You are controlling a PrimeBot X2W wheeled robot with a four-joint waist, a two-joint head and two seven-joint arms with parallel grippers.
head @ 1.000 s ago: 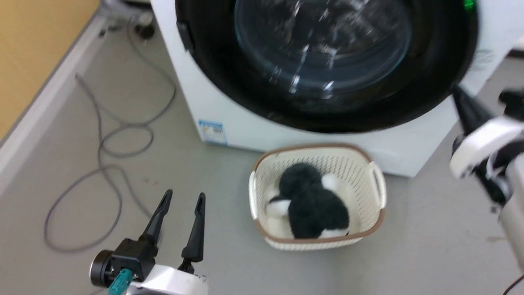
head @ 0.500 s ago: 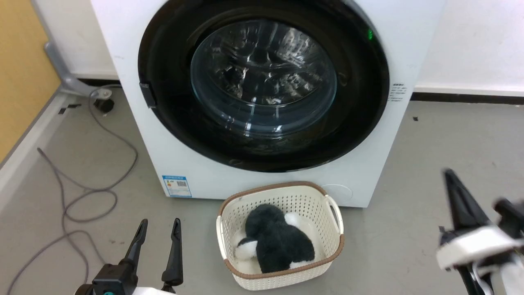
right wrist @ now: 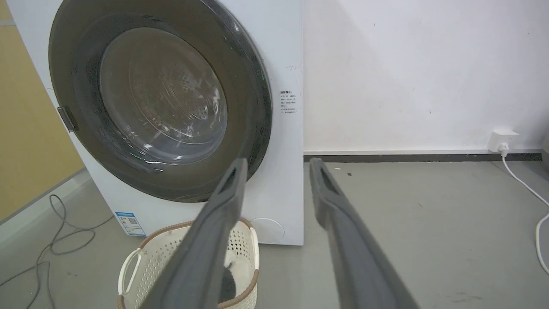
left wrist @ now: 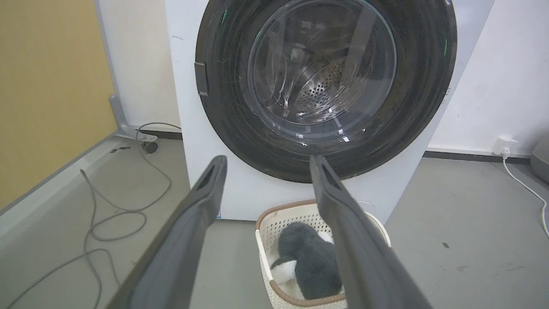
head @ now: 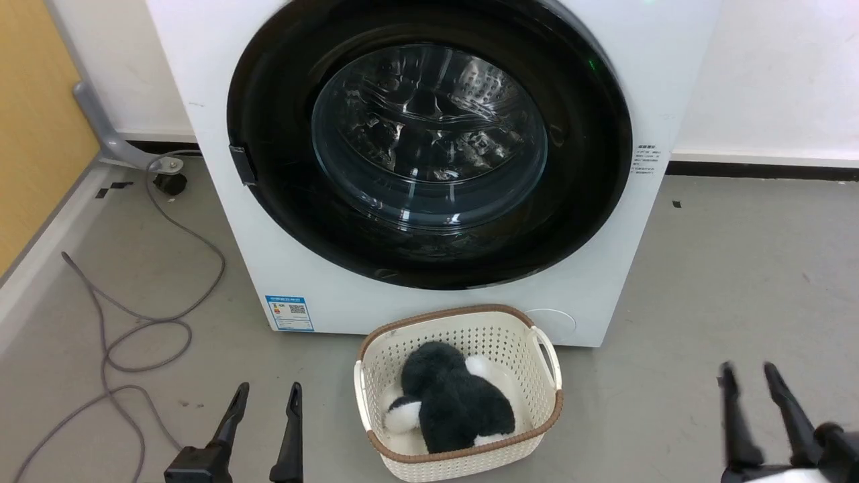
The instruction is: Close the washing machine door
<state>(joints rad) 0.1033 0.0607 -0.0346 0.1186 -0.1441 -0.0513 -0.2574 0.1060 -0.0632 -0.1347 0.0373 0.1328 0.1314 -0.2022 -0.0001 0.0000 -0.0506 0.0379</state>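
The washing machine (head: 201, 80) is a white box standing against the wall. The washing machine door (head: 429, 141), black-rimmed with a clear glass bowl, lies flush against the machine's front, and the steel drum shows through the glass. My left gripper (head: 268, 388) is open low at the left, well back from the machine and holding nothing. My right gripper (head: 748, 369) is low at the right, its fingers apart and empty. The left wrist view looks between the left gripper (left wrist: 268, 159) at the door (left wrist: 321, 73). In the right wrist view the right gripper (right wrist: 278, 161) points past the door (right wrist: 163, 94).
A white perforated laundry basket (head: 543, 349) holding a black and white plush toy (head: 456, 402) stands on the floor just in front of the machine. A grey cable (head: 134, 329) loops over the floor at the left beside a yellow panel (head: 33, 134). A wall socket (right wrist: 502, 139) is at the right.
The camera has pulled back and now takes in the whole door. My right gripper has moved away from the door's right rim, and its fingers have parted.
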